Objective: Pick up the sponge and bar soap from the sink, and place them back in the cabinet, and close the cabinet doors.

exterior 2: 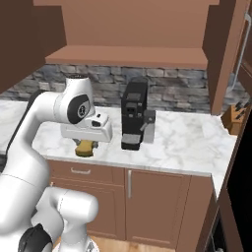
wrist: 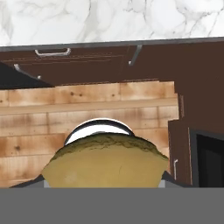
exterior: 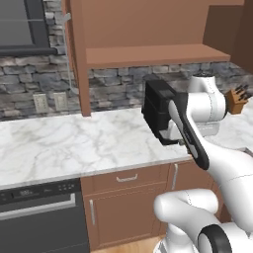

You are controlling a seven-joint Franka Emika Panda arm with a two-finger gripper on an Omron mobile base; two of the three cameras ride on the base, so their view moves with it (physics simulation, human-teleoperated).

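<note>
My gripper hangs low over the front edge of the marble counter, pointing down and shut on the sponge. In the hand view the yellow-olive sponge bulges up between the fingers and hides their tips. Above the counter the brown wall cabinet stands open, its inner shelf bare. One cabinet door is swung out at the right, another at the left. The bar soap and the sink are out of view.
A black coffee machine stands on the counter just right of my hand. A knife block sits at the far right. Base cabinets and a dishwasher lie below, and there is wooden floor under the hand.
</note>
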